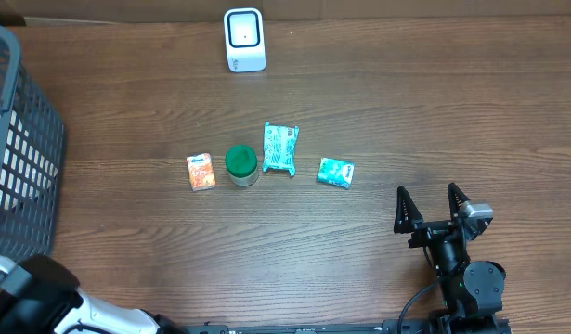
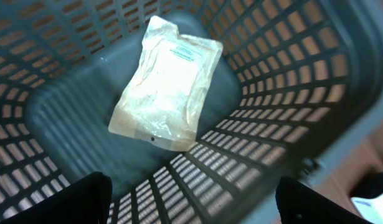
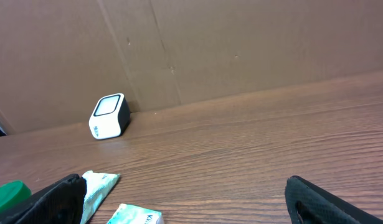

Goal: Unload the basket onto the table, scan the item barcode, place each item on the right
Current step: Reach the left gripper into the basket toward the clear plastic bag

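The white barcode scanner [image 1: 244, 39] stands at the table's far edge and also shows as scanner [image 3: 110, 116] in the right wrist view. In the left wrist view a pale sealed pouch [image 2: 166, 87] lies flat on the floor of the grey basket [image 2: 291, 81]. My left gripper [image 2: 194, 208] hangs above the basket's near wall, open, holding nothing. My right gripper [image 1: 427, 195] rests open near the table's front right, its fingers wide apart [image 3: 179, 208] and empty. The small teal box [image 1: 335, 172] lies just ahead and to the left of it.
A row of items sits mid-table: an orange box [image 1: 201, 172], a green-lidded jar [image 1: 240, 164], a teal packet [image 1: 280, 148] and the small teal box. The grey basket [image 1: 25, 158] takes the left edge. A cardboard wall [image 3: 241, 43] stands behind the table.
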`<control>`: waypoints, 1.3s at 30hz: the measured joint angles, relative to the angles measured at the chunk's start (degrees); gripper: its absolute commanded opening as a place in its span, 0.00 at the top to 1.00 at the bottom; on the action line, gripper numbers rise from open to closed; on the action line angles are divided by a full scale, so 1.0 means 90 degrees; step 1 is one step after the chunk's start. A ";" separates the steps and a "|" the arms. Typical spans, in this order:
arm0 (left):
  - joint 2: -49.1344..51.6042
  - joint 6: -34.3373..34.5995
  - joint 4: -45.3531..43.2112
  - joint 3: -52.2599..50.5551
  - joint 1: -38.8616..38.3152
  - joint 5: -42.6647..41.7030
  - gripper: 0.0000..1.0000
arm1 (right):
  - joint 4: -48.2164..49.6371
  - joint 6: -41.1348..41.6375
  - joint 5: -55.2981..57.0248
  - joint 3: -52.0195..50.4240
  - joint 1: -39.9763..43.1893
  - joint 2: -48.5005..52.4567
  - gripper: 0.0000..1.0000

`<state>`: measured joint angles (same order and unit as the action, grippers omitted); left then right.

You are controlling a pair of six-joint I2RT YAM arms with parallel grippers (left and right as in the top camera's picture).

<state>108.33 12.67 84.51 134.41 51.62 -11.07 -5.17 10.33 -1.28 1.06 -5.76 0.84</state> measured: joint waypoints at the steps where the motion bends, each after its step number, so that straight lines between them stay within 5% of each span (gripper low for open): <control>1: 0.0109 -0.0046 -0.0024 0.0000 0.0019 -0.0012 0.14 | 0.0002 0.0000 0.0000 0.0000 0.0000 0.0000 0.00; 15: 0.1481 -0.0772 -0.0410 -0.0002 0.0505 -0.0029 0.21 | 0.0002 0.0000 0.0002 0.0000 -0.0002 0.0000 0.00; 24: 0.2149 -0.1246 -0.0578 -0.0005 0.0527 -0.0032 0.04 | 0.0005 0.0000 0.0000 0.0000 -0.0002 0.0000 0.00; 39: 0.2659 -0.1979 -0.1445 -0.0104 0.0527 0.0209 0.06 | 0.0005 0.0000 0.0000 0.0000 0.0000 0.0000 0.00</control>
<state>132.27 -5.15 71.50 133.47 56.36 -9.19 -5.13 10.33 -1.28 1.06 -5.76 0.84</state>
